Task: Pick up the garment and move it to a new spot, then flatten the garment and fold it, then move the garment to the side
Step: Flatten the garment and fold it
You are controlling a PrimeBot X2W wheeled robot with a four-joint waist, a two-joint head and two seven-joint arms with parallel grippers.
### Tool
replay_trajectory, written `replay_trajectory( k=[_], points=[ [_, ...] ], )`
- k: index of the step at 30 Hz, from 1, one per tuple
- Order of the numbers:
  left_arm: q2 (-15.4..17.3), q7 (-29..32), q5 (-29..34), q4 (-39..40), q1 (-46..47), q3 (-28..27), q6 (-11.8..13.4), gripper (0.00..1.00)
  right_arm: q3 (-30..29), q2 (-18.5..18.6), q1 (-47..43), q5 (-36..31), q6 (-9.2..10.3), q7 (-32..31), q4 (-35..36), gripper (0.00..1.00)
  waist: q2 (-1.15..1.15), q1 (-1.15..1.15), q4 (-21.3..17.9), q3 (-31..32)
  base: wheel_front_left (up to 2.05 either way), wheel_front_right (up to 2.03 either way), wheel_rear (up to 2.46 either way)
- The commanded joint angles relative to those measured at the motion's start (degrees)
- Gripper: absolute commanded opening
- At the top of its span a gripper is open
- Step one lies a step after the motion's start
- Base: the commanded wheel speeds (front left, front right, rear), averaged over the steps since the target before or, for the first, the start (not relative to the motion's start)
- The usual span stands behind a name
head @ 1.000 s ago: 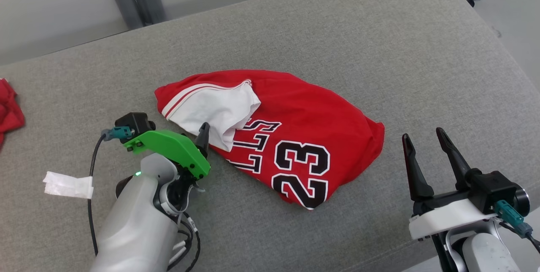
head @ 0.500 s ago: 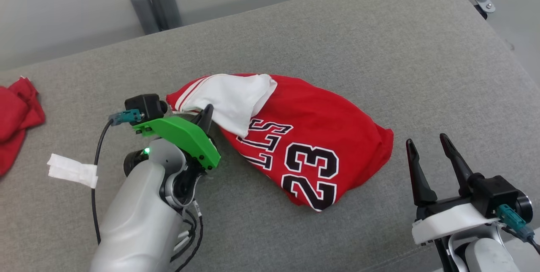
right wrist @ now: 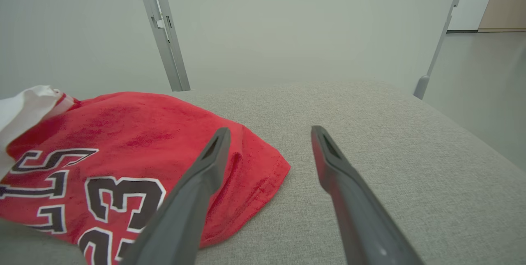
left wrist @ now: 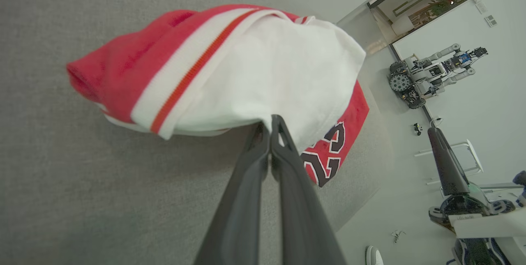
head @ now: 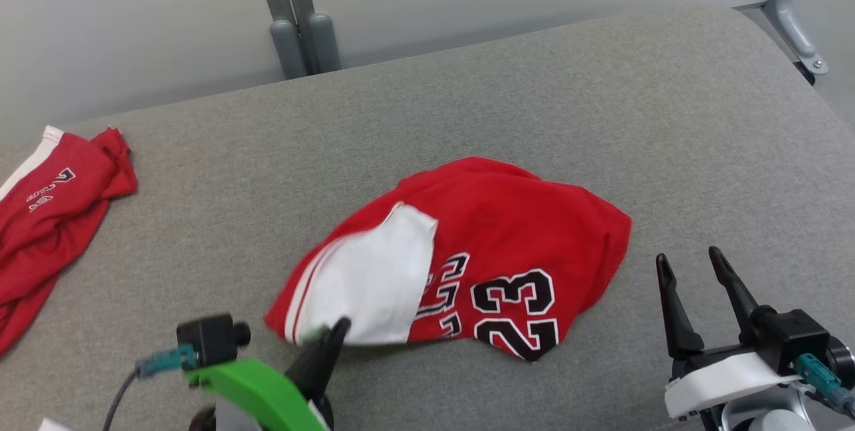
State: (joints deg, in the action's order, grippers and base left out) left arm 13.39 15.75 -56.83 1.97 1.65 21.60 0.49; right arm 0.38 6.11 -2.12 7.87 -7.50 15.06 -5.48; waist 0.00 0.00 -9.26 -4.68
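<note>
Grey padded surface (head: 200,184) is seen across the head view. At far left, a second red garment (head: 53,197) is crumpled. At lower left, the left gripper (head: 337,332) is clamped on the white panel (head: 374,284) of the red jersey (head: 507,224), which is spread at centre, up-right of the fingers. At lower right, the right gripper (head: 689,256) is held apart and empty, near the jersey's right edge, not touching.

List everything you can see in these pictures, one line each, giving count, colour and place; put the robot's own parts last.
Jersey: one, red with white panel and black 23, crumpled mid-cushion.
Second garment: one, red with white trim, cushion's far left.
Cushion: one, grey, beneath both garments.
Metal posts: two, grey, behind the cushion.
Other robot: one, grey, on the distant floor.
Left claw: one, dark, shut on the jersey's white panel.
Right claw: one, dark, open, right of the jersey, apart.
</note>
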Motion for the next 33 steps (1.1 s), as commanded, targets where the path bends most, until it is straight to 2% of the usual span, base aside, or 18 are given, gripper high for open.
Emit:
replay_trajectory(
  k=[1,5,7,8,9,10,13,16,21,25,33],
  points=[
    [1.6,-0.1,0.1,1.1,-4.0,-0.5,0.6,0.00,-0.1,0.0,-0.8,0.2,0.02,0.2,0.0,1.00,0.00,0.00,1.2,0.5,0.00,0.00,0.00],
    [2.2,-0.9,-2.8,0.2,-12.3,-1.1,0.2,0.00,-0.3,0.1,-1.5,0.3,0.02,0.2,-0.3,1.00,0.00,0.00,2.9,0.7,0.00,0.00,0.00],
    [1.4,-1.3,-3.8,-1.5,-13.9,-1.2,-0.1,0.00,-0.3,0.3,-1.6,0.3,0.02,0.2,-0.5,1.00,0.00,0.00,3.7,0.8,0.00,0.00,0.00],
    [1.3,-1.8,-3.7,-2.4,-14.4,-1.4,0.1,0.04,-0.2,0.4,-1.5,0.2,0.02,0.2,-0.6,1.00,0.00,0.00,3.9,0.9,0.00,0.00,0.00],
    [1.5,-2.8,-2.7,-3.5,-14.5,-1.6,0.5,0.71,0.0,0.4,-1.4,0.1,0.02,0.2,-0.7,1.00,0.00,0.00,4.1,1.1,0.00,0.00,0.00],
    [1.6,-3.2,-2.0,-4.4,-14.7,-1.4,0.8,1.00,0.0,0.5,-1.2,0.0,0.02,0.2,-0.7,1.00,0.00,0.00,4.2,1.3,0.00,0.00,0.00],
    [2.5,-4.2,0.0,-5.7,-15.2,-0.9,1.7,1.00,0.6,0.9,-0.9,-0.2,0.02,0.2,-0.8,1.00,0.00,0.00,4.3,1.9,0.00,0.00,0.00],
    [6.2,-4.6,4.5,-4.8,-15.5,-0.9,4.0,1.00,1.0,1.3,-1.0,-0.1,0.02,0.2,-0.8,1.00,0.00,0.00,3.8,2.7,0.00,0.00,0.00],
    [9.0,-4.2,8.6,2.1,-11.8,-1.7,7.1,1.00,1.2,1.7,-1.8,-0.2,0.02,0.2,-0.3,1.00,0.00,0.00,2.9,3.2,0.00,0.00,0.00],
    [8.3,-0.7,10.4,4.7,-5.8,0.7,7.7,1.00,1.8,1.6,-0.8,-0.2,0.02,0.2,-0.1,1.00,0.00,0.00,1.3,2.3,0.00,0.00,0.00],
    [7.2,6.6,16.2,-0.8,5.1,7.6,7.8,1.00,1.7,1.0,0.6,0.3,0.02,0.2,-0.2,1.00,0.00,0.00,-2.6,0.2,0.00,0.00,0.00]
  ],
)
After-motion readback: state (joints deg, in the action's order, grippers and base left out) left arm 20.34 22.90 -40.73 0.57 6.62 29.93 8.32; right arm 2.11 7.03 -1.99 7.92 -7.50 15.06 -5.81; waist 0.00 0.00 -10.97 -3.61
